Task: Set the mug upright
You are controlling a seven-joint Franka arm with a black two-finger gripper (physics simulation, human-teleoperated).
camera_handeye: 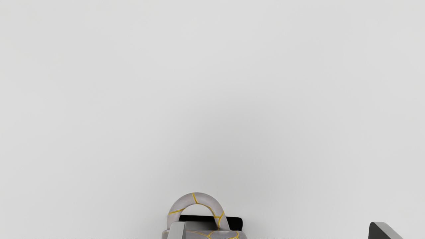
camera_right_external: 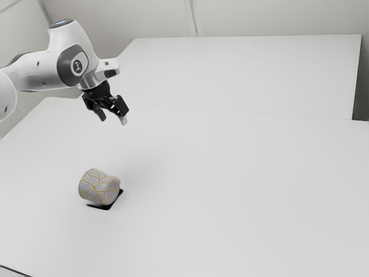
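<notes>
The arm (camera_right_external: 43, 74) enters from the exterior view's left, on a level above the mug (camera_right_external: 98, 187), and bends down at the wrist (camera_right_external: 92, 72). Its fingers (camera_right_external: 120, 105) point downward with a tilt toward the exterior view's right, well apart from the mug and higher than it. They stand wide apart, with nothing held between them.

The mug, grey with gold veining, lies on its side on the surface (camera_right_external: 230, 184). Its handle (camera_handeye: 196, 198) shows in the wrist view as an arch; there, one finger overlaps the mug's body and hides part of it, while the other finger stands well to one side of the mug.

A flat black patch (camera_right_external: 105, 207) lies beneath the mug; it is an object, not a shadow. Far behind the mug are a white panel (camera_right_external: 242, 72) and a grey wall (camera_right_external: 277, 17).
</notes>
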